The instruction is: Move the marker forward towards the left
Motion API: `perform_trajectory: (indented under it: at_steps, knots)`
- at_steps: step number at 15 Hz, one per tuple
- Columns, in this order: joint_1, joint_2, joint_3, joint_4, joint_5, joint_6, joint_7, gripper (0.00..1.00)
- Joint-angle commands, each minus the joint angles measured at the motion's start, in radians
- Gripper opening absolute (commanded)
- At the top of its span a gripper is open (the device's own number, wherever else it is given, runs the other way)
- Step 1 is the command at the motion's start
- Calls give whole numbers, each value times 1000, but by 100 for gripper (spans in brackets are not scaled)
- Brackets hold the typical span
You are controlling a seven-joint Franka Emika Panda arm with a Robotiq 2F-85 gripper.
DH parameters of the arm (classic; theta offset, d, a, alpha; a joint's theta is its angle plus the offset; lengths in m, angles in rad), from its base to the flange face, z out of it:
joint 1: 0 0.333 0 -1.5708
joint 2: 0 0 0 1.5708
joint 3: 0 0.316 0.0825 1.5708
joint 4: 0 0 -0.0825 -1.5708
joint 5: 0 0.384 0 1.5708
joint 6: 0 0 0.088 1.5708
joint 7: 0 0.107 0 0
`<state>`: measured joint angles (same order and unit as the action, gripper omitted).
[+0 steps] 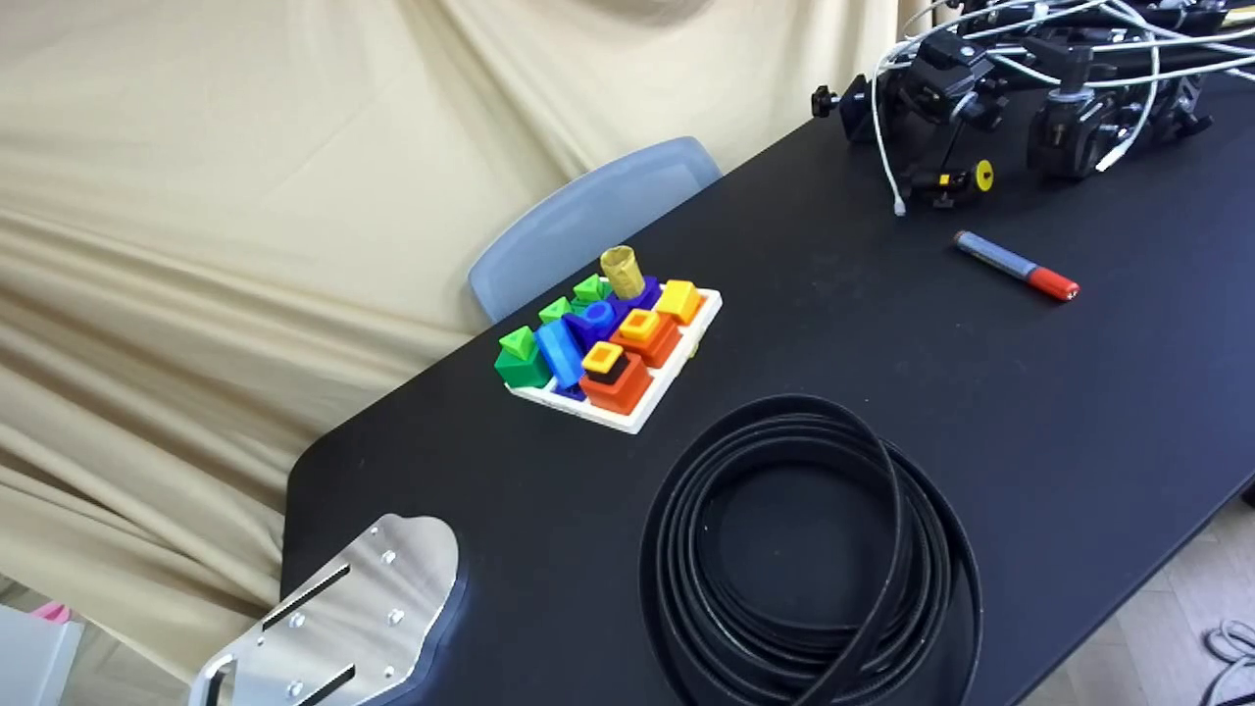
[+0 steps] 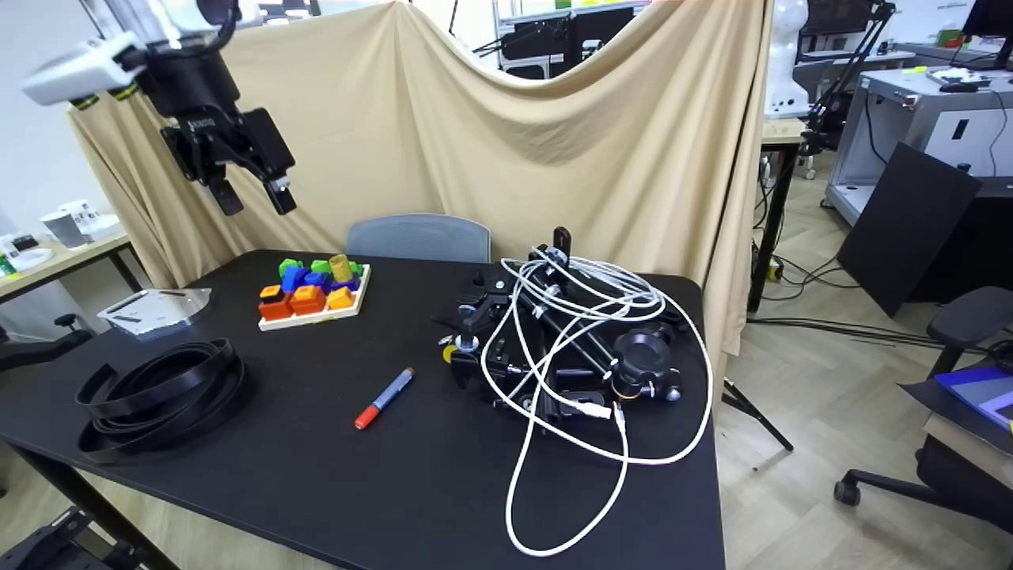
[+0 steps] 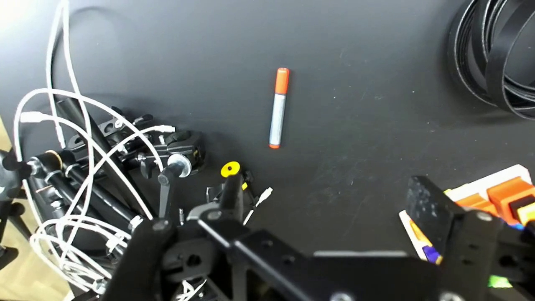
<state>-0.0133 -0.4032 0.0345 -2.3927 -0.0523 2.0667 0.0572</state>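
Observation:
The marker, with a grey-blue barrel and red cap, lies flat on the black table. It shows in both exterior views [image 1: 1015, 266] [image 2: 385, 398] and in the wrist view [image 3: 279, 108]. In the wrist view its red cap points to the top of the picture. My gripper [image 2: 256, 200] is high above the table in an exterior view, well apart from the marker. In the wrist view the gripper's [image 3: 327, 188] two fingers stand wide apart with nothing between them. The marker lies beyond the fingertips there. The gripper is out of view in an exterior view.
A coil of flat black strip [image 1: 814, 559] and a white tray of coloured blocks [image 1: 677, 376] lie on the table [image 1: 784, 353]. Black clamps [image 2: 554, 364] with white cables [image 2: 526, 507] stand near the marker. A metal plate [image 1: 363, 608] lies at one end. A chair [image 2: 419, 237] stands behind.

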Motion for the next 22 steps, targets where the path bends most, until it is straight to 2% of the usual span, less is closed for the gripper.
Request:
perform_trajectory:
  at_steps: [1,5,10,13,15,22]
  knots:
    - [-15,37,-16,-63,-6,116,31,100]
    - [-41,103,-15,-117,-25,253,79,100]
    - [-57,215,-25,-154,-18,343,112,100]
    - [-60,290,-34,-160,-24,365,120,100]
    - [-51,335,-47,-157,4,361,73,100]
    - [-46,348,-47,-162,-26,368,100,100]
